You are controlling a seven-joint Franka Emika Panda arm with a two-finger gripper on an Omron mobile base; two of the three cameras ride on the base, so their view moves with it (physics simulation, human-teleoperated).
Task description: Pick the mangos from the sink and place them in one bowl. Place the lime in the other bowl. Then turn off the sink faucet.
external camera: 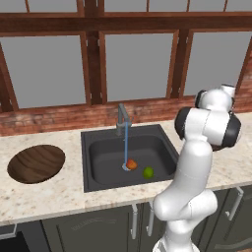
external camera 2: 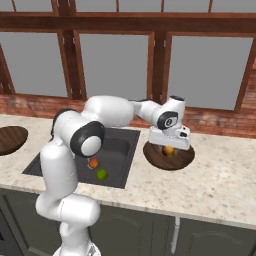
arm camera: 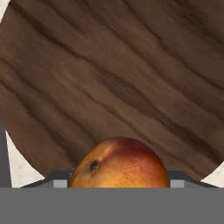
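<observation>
My gripper [external camera 2: 169,148] hangs just over the right wooden bowl [external camera 2: 182,159], shut on an orange-yellow mango [external camera 2: 169,151]. In the hand view that mango [arm camera: 119,162] sits between the jaws with the bowl's streaked wood [arm camera: 113,74] close beneath it. The dark sink [external camera: 98,147] holds an orange-red mango [external camera: 131,164] by the drain and a green lime [external camera: 148,172] to its right. From the right base view, this mango [external camera 2: 93,162] and the lime [external camera 2: 102,174] lie beside my arm. A thin stream of water runs from the grey faucet [external camera: 122,118]. The other bowl [external camera: 37,163] lies on the counter left of the sink.
Speckled beige counter [external camera: 54,192] surrounds the sink. A brick ledge [external camera: 49,118] and wood-framed windows stand behind it. My own arm [external camera: 197,162] rises at the sink's right edge. Dark cabinet doors [external camera: 98,226] with handles run below the counter.
</observation>
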